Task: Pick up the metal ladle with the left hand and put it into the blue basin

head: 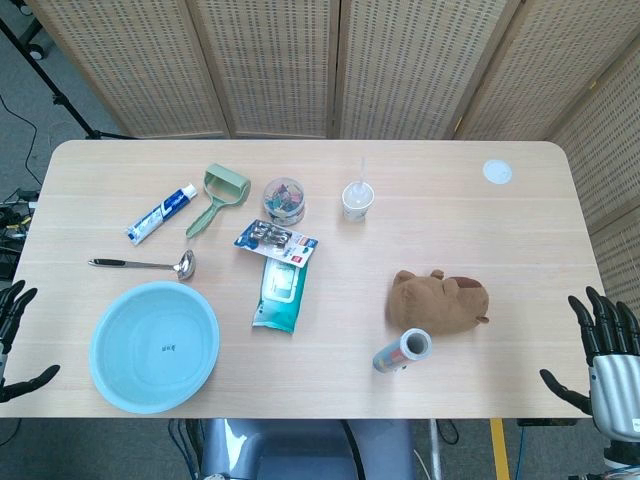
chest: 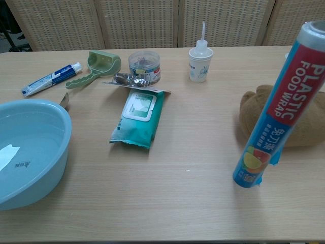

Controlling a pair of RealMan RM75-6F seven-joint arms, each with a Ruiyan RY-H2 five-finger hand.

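The metal ladle (head: pixel 150 264) lies flat on the tabletop (head: pixel 450 210), just behind the blue basin (head: pixel 154 346), with its thin handle pointing left. The left robot hand (head: pixel 15 330) waits at the left edge with fingers apart and holds nothing. I think it should pinch the slim, shiny handle near the middle. The basin is smooth round plastic. The right robot hand (head: pixel 605 350) is also spread and empty.

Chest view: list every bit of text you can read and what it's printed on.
"PLASTIC FOOD WRAP": upright roll.
Chinese characters below it on the roll: "免刀撕".
Wet wipes pack, toothpaste tube, cup, blue basin sticker: print too small or blurred.
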